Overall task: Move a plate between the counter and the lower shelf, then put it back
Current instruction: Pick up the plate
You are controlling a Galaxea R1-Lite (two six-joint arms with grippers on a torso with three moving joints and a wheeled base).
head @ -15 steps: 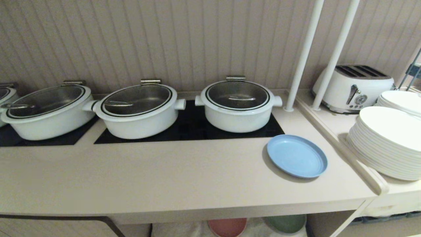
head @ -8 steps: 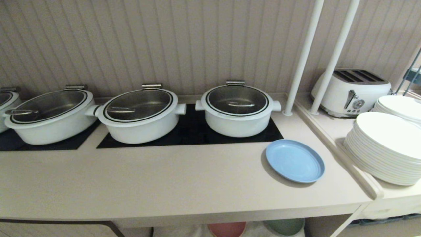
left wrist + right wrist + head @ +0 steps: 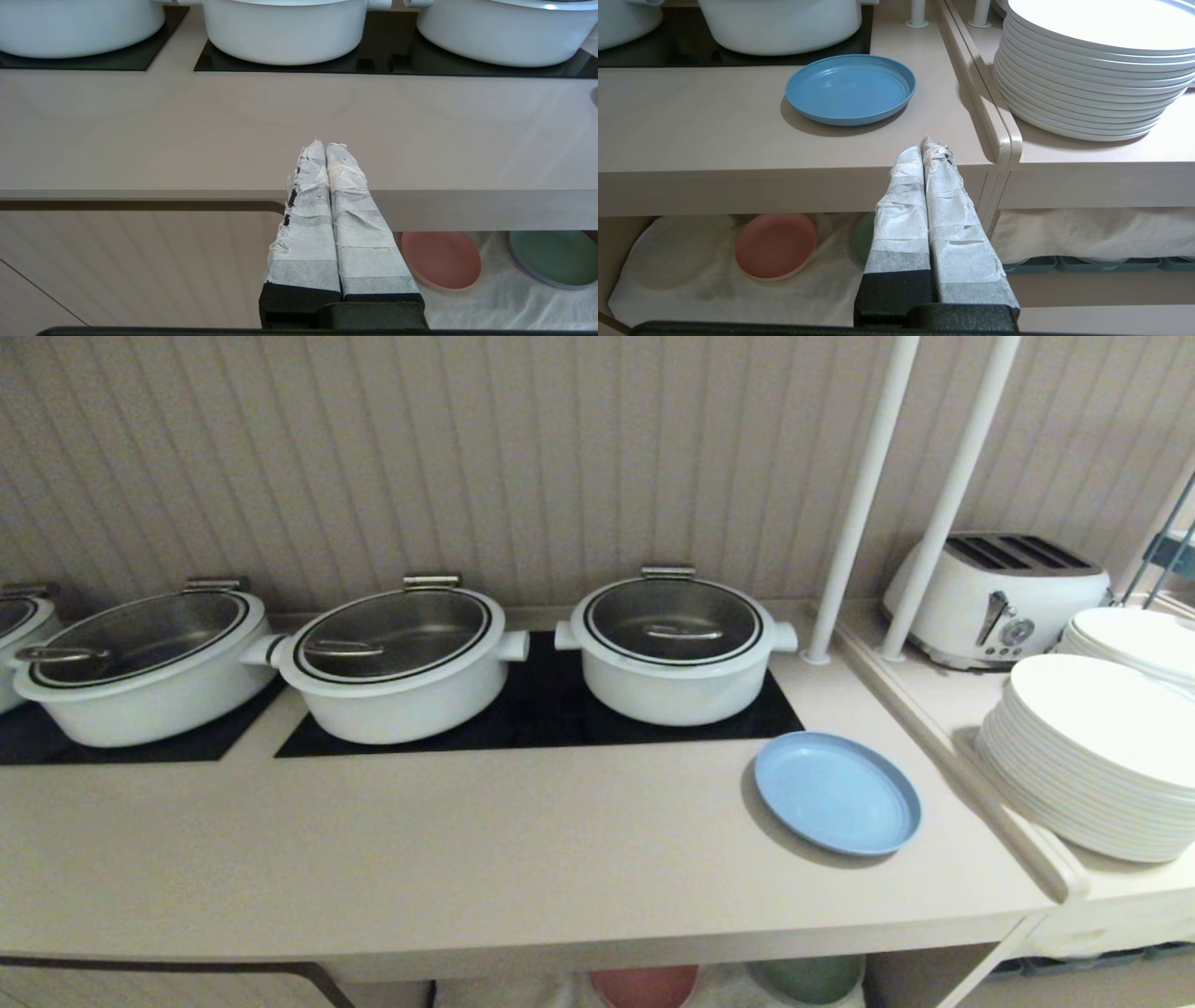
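One light blue plate [image 3: 837,792] lies flat on the counter [image 3: 467,859], near its right end, just in front of the right corner of a black hob panel [image 3: 541,714] and apart from the nearest pot; nothing touches it. White lidded pots: three in full view [image 3: 674,644], plus the edge of a fourth at the far left. Hob panels: two visible. White dinner plates: two stacks [image 3: 1097,756] on the side top to the right, the nearer one of roughly a dozen, though the exact count is hard to read. One white toaster [image 3: 999,586] behind them; two white upright poles [image 3: 864,495] at the junction of the two tops. Lower shelf [image 3: 691,280], floor draped in white cloth: one pink plate [image 3: 775,246] and one green plate [image 3: 553,258], side by side, the green one partly hidden in the right wrist view. Left gripper [image 3: 324,147]: taped fingers pressed together, holding nothing, extended level in front of the counter's front edge, clear of it. Right gripper [image 3: 930,149]: fingers likewise together and empty, pointing toward the counter edge below and to the right of the blue plate, not touching it. Neither arm appears in the head view
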